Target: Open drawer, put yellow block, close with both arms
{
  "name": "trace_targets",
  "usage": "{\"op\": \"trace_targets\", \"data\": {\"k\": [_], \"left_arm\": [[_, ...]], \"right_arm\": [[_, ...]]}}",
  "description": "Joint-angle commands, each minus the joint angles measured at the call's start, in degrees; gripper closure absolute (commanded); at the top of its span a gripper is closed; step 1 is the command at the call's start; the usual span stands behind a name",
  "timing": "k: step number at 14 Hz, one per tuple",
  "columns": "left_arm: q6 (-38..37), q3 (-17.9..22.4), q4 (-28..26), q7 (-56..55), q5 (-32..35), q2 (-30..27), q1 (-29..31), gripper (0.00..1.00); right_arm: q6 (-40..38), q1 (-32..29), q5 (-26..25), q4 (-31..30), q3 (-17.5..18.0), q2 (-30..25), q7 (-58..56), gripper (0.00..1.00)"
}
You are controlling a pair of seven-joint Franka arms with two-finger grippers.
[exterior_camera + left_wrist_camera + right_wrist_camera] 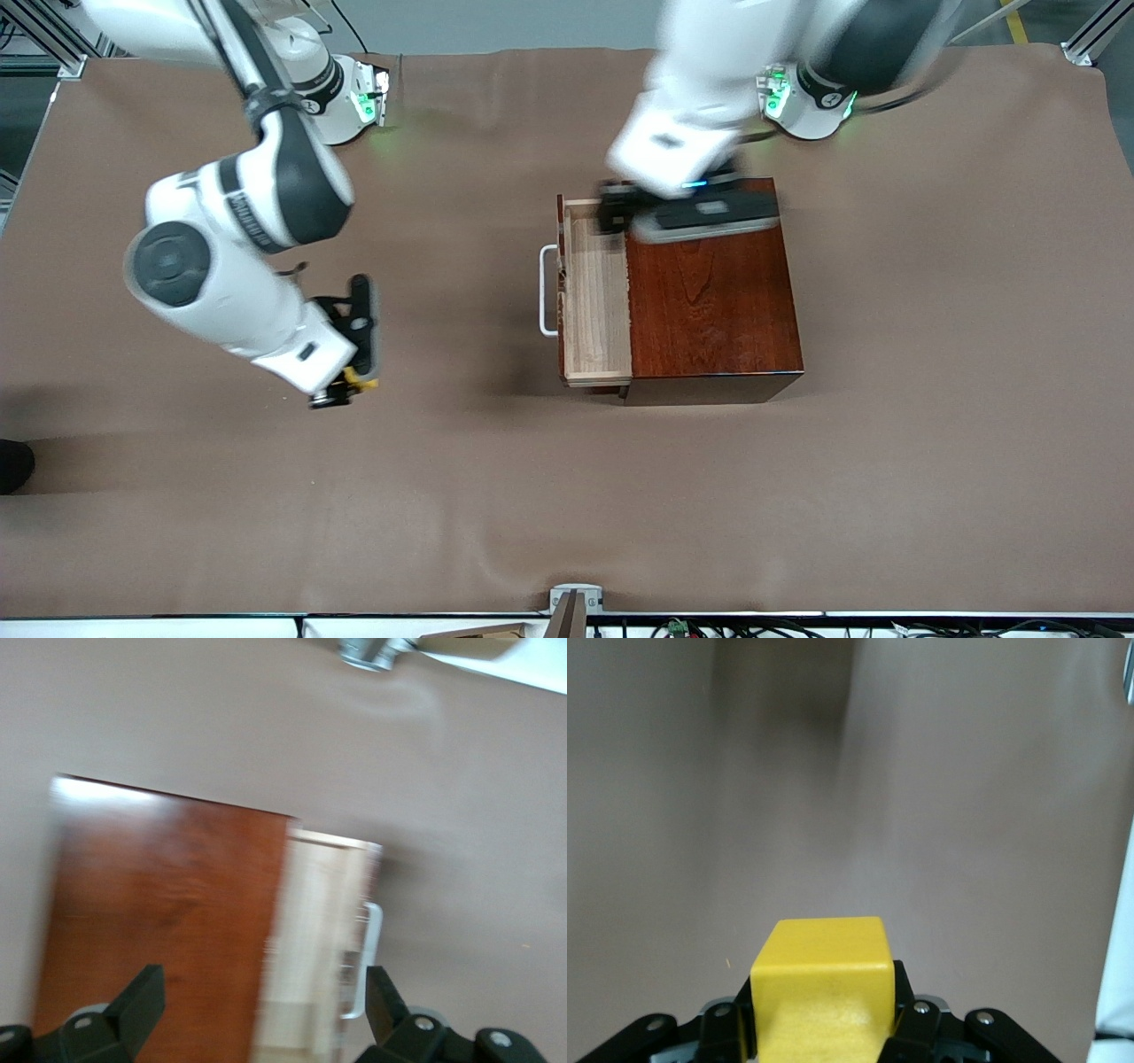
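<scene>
High front camera overlooks table (pixel 266 532); wrist cameras look down.

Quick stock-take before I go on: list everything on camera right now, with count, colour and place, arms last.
Table: one, covered in brown cloth.
Wooden box: one, glossy reddish-brown, on the table toward the left arm's end.
Drawer: one, pale wood lining, pulled open from the box, nothing in it; white handle on its front.
Yellow block: one, bright yellow, gripped in the right end effector.
Right end effector: black, shut on the yellow block, above bare cloth toward the right arm's end.
Left end effector: black, open, above the box and open drawer.
</scene>
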Motion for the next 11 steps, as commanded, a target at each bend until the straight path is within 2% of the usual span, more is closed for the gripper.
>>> {"op": "trace_targets", "data": {"k": [1, 4, 8, 11], "left_arm": [[-6.48, -0.22, -2.83, 15.86, -1.44, -5.92, 7.78, 0.00], [-9.75, -0.22, -3.18, 31.81, -1.44, -7.78, 17.89, 0.00], [-9.67, -0.31, -5.29, 42.02, -1.44, -7.87, 29.24, 0.00], [-5.55, -0.31, -9.24, 46.51, -1.09, -7.87, 32.95, 0.00]], "right_arm": [[0.06, 6.19, 0.86, -0.43, -0.44, -0.37, 8.68, 1.00], [4.43, 12.87, 4.03, -0.43, -0.53, 2.17, 16.59, 1.00], [13.14, 20.79, 4.04, -0.43, -0.61, 5.69, 27.24, 1.00], [15.70, 24.83, 3.86, 0.88, -0.70, 8.42, 31.55, 1.00]]}}
